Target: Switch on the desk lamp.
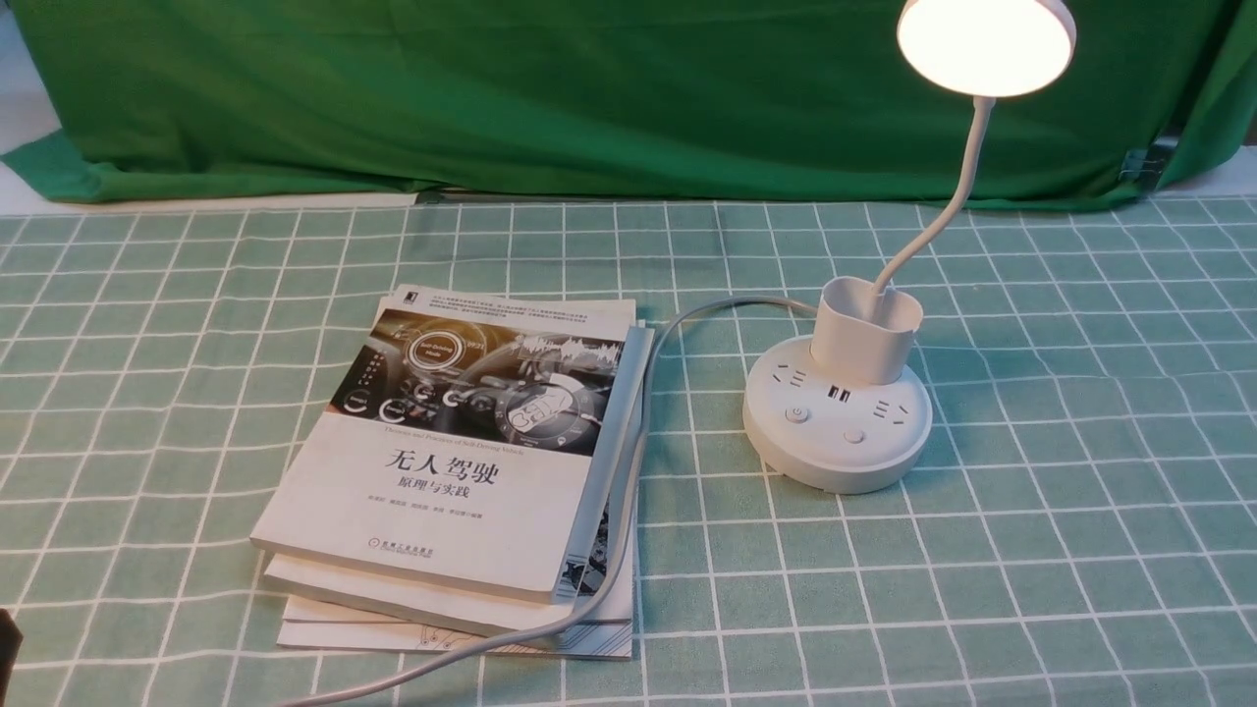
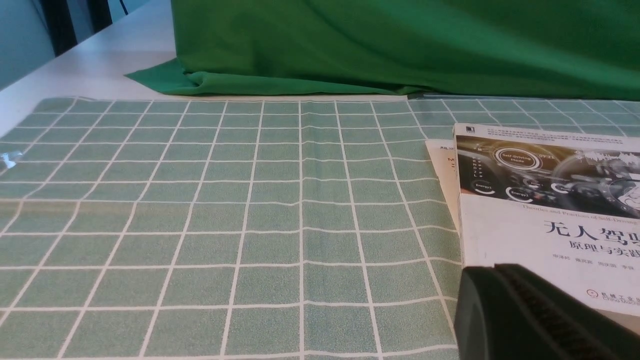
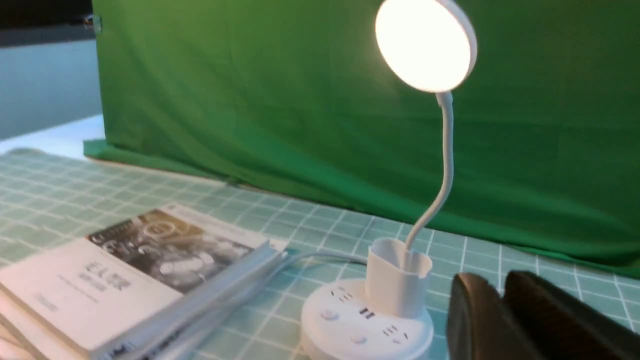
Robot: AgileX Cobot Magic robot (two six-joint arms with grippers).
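desk lamp [image 1: 864, 344] stands on the right half of the bench, disc head glowing, book stack [image 1: 442, 471] near its left side toward the near edge. i read left gripper [image 2: 495, 270] fingers together. right gripper [image 3: 502, 287] fingers partly open, nothing between them.

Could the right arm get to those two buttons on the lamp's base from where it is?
Probably yes: the right gripper hangs well back from the desk lamp, with nothing between it and the buttons.
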